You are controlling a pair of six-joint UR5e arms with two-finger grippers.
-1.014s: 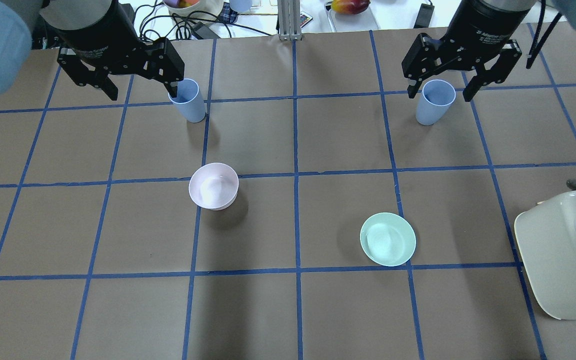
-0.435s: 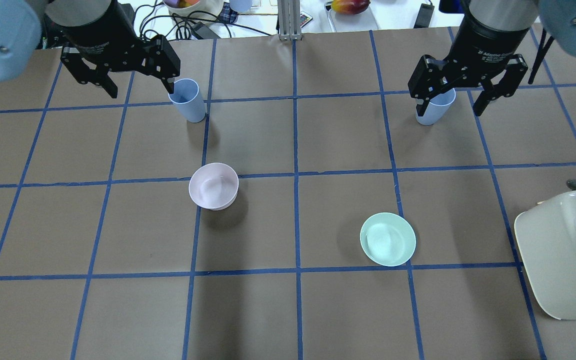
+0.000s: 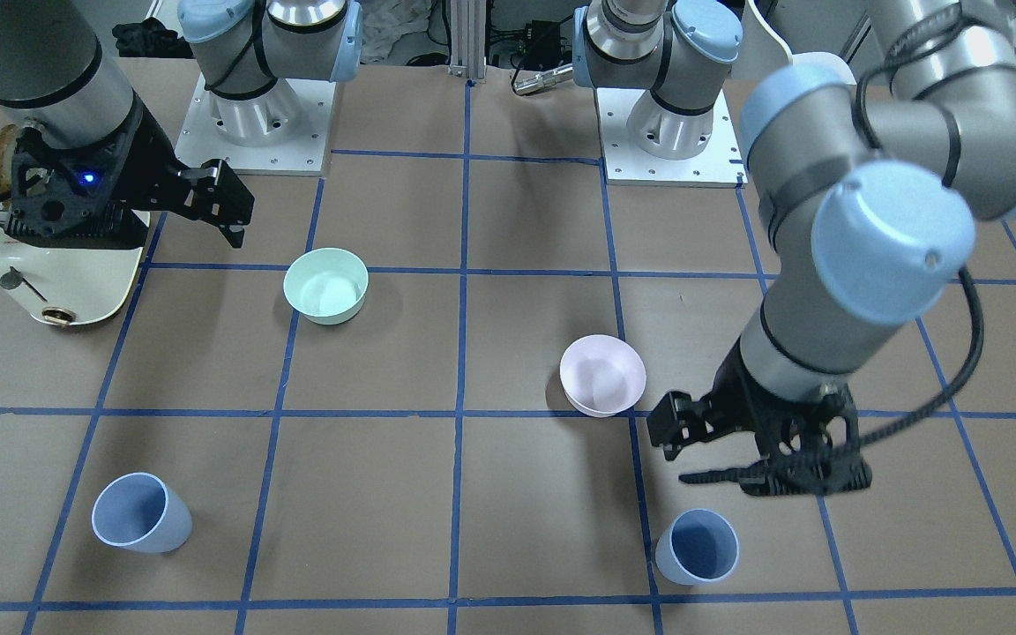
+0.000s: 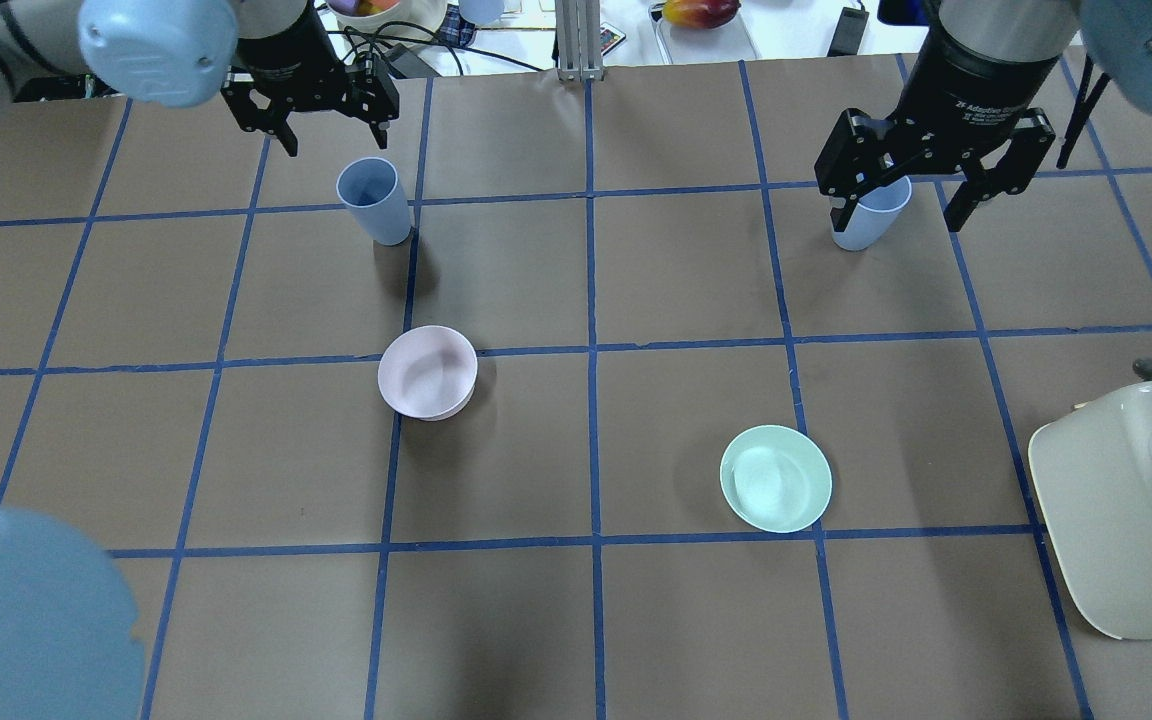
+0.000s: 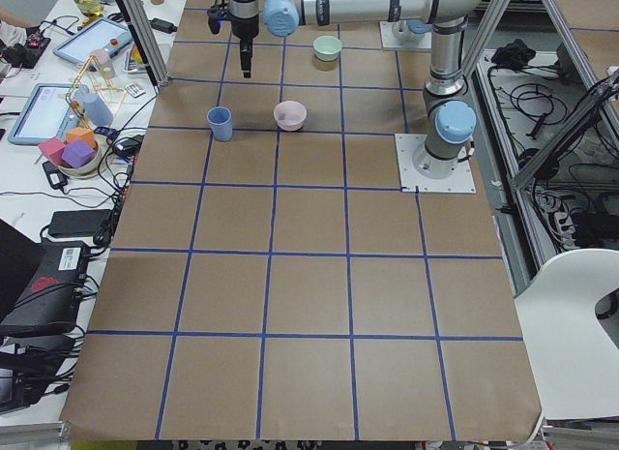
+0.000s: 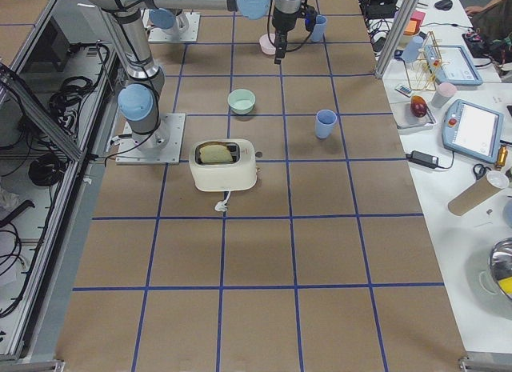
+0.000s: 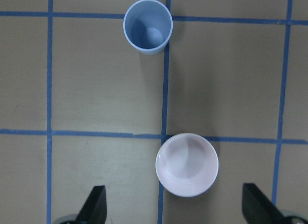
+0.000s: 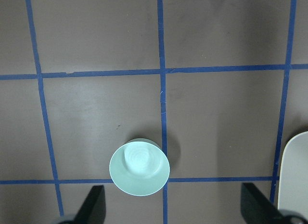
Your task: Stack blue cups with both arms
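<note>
So here's what we're seeing: both blue cups stand upright on the far side of the table [image 4: 576, 620], away from the robot bases and well apart from each other. The left cup [image 4: 376, 203] sits mouth up, just beside a tape crossing. The left gripper [image 4: 336, 138] hangs above the table with its jaws wide apart, holding nothing. In its wrist view the cup shows at the top, clear of both fingers [image 7: 95, 207]. The pink bowl [image 4: 427, 372] lies between them at the bottom, so we'd say the cup isn't inside the jaws at all.

Right side looks much the same. The right cup [image 4: 871, 225] stands at the far right. From overhead the right gripper [image 4: 896, 228] overlaps its rim, but the front view shows that gripper raised and well apart from the cup. Its wrist view catches only a sliver of cup at the top edge, with the green bowl [image 4: 775, 478] down between the fingers. Jaws are spread wide, nothing in them. Both grippers hang well above the table. The toaster [image 4: 1126, 500] sits at the near right.
</note>
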